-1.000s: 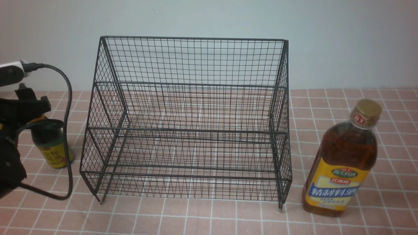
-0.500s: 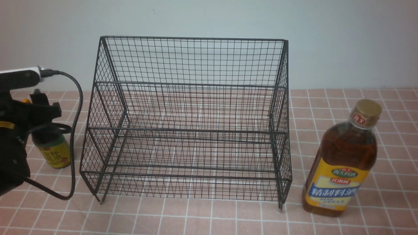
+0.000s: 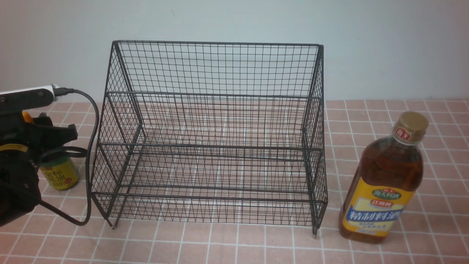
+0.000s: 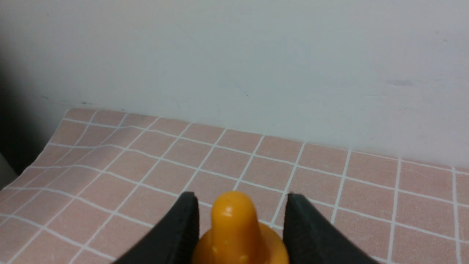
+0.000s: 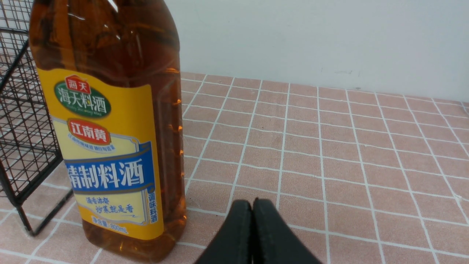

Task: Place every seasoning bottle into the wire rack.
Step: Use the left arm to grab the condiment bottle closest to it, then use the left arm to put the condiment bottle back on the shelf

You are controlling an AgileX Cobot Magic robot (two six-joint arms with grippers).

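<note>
Plain pale wall point(image 3: 234, 18) behind; pink tiled tabletop point(image 3: 220, 249), white grout; even light.

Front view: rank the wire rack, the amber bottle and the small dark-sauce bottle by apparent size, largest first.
1. wire rack
2. amber bottle, clearly smaller than the rack
3. small dark-sauce bottle, partly hidden, still plainly smallest

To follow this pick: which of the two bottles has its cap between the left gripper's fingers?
The small bottle with the orange pointed cap; the tall amber bottle stands free, right of the wire rack.
</note>
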